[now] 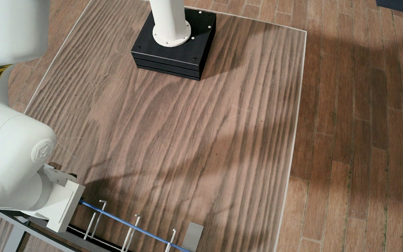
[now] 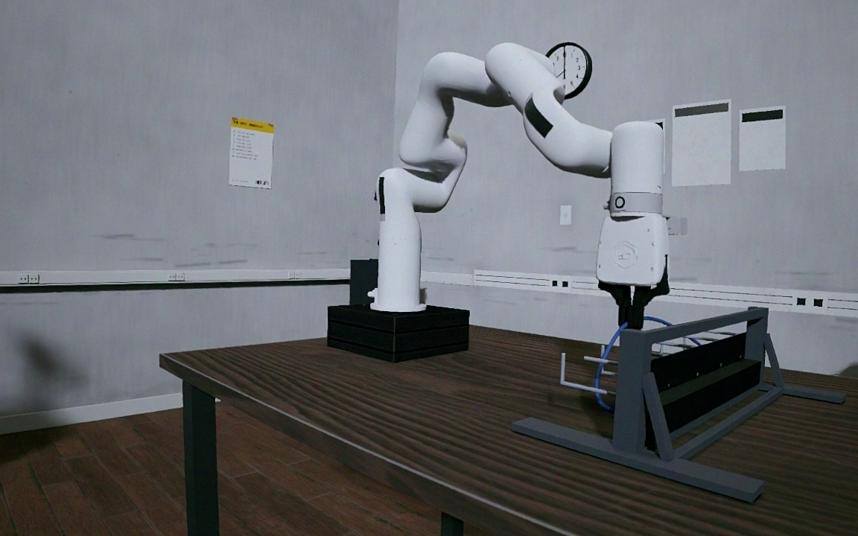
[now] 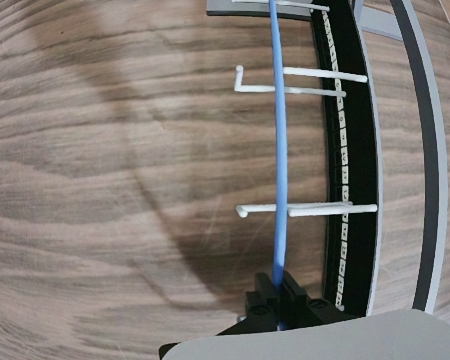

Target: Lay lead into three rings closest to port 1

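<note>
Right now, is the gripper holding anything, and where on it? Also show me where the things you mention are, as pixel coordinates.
Yes: the gripper (image 2: 631, 325) (image 3: 269, 293) grips the blue cable (image 1: 124, 222) (image 2: 608, 350) (image 3: 280, 150) partway along its length, not at an end; the cable runs out past both sides.

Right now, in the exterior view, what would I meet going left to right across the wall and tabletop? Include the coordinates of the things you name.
Yellow-headed poster (image 2: 251, 152), black base block (image 2: 397, 333) (image 1: 167, 56), gripper (image 2: 631, 325) (image 3: 269, 293), right-hand wall sheet (image 2: 762, 140).
</note>
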Motion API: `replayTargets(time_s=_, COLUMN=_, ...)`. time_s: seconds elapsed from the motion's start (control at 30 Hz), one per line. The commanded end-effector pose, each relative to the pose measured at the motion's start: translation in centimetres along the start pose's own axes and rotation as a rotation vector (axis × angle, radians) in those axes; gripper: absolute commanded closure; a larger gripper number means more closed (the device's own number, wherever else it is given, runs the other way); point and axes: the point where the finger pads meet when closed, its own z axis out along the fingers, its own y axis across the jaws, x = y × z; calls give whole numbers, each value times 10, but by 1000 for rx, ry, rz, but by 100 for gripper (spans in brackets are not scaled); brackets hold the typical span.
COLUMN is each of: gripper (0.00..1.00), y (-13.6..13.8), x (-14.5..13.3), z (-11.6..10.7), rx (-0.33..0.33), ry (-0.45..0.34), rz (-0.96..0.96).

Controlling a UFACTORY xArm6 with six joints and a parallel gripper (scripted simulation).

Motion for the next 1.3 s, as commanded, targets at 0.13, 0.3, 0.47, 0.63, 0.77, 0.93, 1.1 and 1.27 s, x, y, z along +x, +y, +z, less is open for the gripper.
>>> replayTargets(time_s=0.13, gripper=100, y=2, x=0, z=-2, rx=-5, ry=0, rz=0)
replayTargets(time_s=0.3, gripper=100, y=2, x=0, z=-2, rx=-5, ry=0, rz=0)
replayTargets(time_s=0.47, gripper=100, y=2, x=0, z=-2, rx=-5, ry=0, rz=0)
replayTargets(time_s=0.63, gripper=100, y=2, x=0, z=-1, rx=-5, ry=0, rz=0)
replayTargets(time_s=0.77, gripper=100, y=2, x=0, z=0, rx=-5, ry=0, rz=0)
replayTargets(time_s=0.93, gripper=100, y=2, x=0, z=3, rx=-5, ry=0, rz=0)
replayTargets(time_s=1.1, gripper=100, y=2, x=0, z=6, rx=-5, ry=0, rz=0)
replayTargets(time_s=1.27, gripper=100, y=2, x=0, z=11, rx=-5, ry=0, rz=0)
